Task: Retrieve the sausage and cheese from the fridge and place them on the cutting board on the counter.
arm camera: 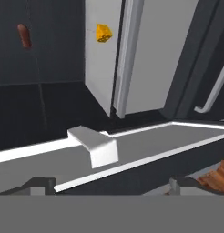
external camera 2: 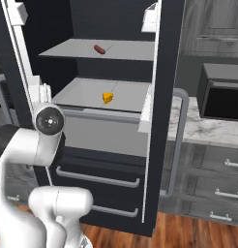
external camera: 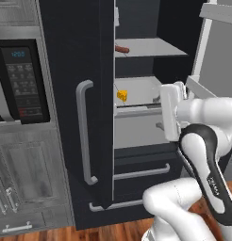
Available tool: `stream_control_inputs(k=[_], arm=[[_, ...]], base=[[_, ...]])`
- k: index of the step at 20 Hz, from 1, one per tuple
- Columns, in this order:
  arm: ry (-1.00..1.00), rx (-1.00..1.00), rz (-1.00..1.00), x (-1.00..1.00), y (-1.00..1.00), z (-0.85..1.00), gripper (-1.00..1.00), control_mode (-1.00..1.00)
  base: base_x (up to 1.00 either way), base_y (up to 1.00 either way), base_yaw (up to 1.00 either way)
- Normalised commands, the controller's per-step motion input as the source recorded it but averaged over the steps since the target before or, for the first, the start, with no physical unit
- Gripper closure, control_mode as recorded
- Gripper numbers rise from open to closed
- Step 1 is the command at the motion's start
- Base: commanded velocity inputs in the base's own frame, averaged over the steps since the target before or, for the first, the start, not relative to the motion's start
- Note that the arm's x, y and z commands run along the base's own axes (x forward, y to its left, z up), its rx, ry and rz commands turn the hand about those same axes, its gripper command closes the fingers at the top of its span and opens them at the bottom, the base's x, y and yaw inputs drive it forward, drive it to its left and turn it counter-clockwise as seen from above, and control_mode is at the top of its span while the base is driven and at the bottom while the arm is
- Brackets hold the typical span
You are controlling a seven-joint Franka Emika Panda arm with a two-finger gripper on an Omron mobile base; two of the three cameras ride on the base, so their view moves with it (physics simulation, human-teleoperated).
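Open fridge (external camera: 80, 70): cheese (external camera: 122, 96) on its middle shelf, sausage (external camera: 121, 49) above; the tool (arm camera: 109, 184), released and empty, faces them from outside.

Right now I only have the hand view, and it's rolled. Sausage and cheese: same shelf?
Observer: No. The sausage lies on the upper shelf.
Operator: And the cheese?
Observer: The cheese sits on the lower shelf, directly beneath, well apart from the sausage.
Operator: Anything under that?
Observer: Two drawers, both shut.
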Motion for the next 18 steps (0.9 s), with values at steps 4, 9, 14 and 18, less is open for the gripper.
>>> stream_control_inputs(k=[4, 9, 14, 18], arm=[[0.0, 0.1, 0.2, 0.82, -0.13, -0.38, -1.0, -1.0], [0.05, 0.09, 0.23, 0.77, 0.01, -0.13, -1.0, -1.0], [0.06, 0.03, 0.19, 0.47, 0.26, 0.0, -1.0, -1.0], [0.04, 0.0, 0.22, 0.25, 0.68, -0.07, -1.0, -1.0]], base=[[0.0, 0.0, 0.0], [0.0, 0.0, 0.0], [0.0, 0.0, 0.0], [0.0, 0.0, 0.0]])
